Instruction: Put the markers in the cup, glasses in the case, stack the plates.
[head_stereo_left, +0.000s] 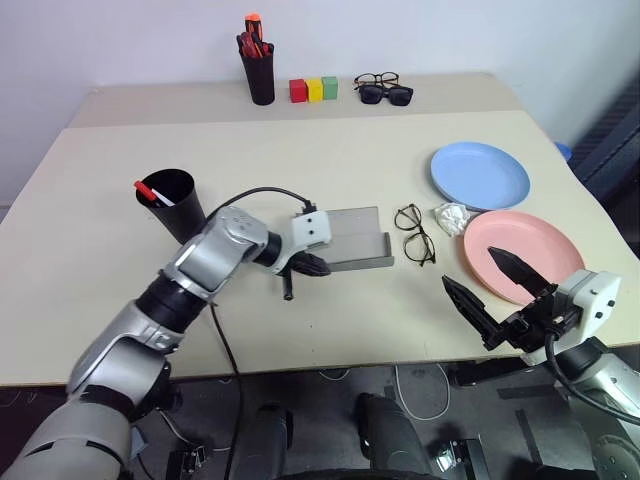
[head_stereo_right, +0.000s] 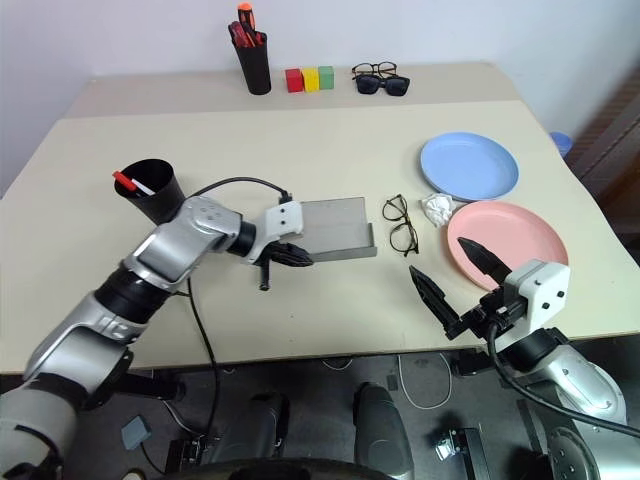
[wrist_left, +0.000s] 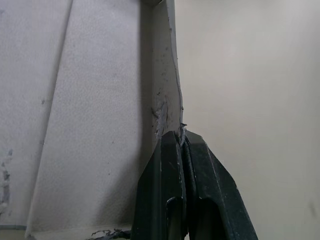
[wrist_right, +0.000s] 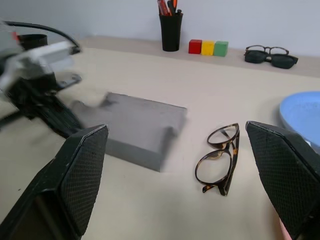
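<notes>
A wide, pale beige table (head_stereo_left: 300, 150) takes up most of the scene, its matte top made of two sections joined by a straight seam running across near the far side. Beyond the far edge rises a plain, light grey-white wall (head_stereo_left: 420, 35) with no windows or decoration. Soft, even light falls over everything, leaving faint shadows. Below the near table edge lies a dark floor (head_stereo_left: 420, 400) with a loop of white cable (head_stereo_right: 425, 375) lying on it.
</notes>
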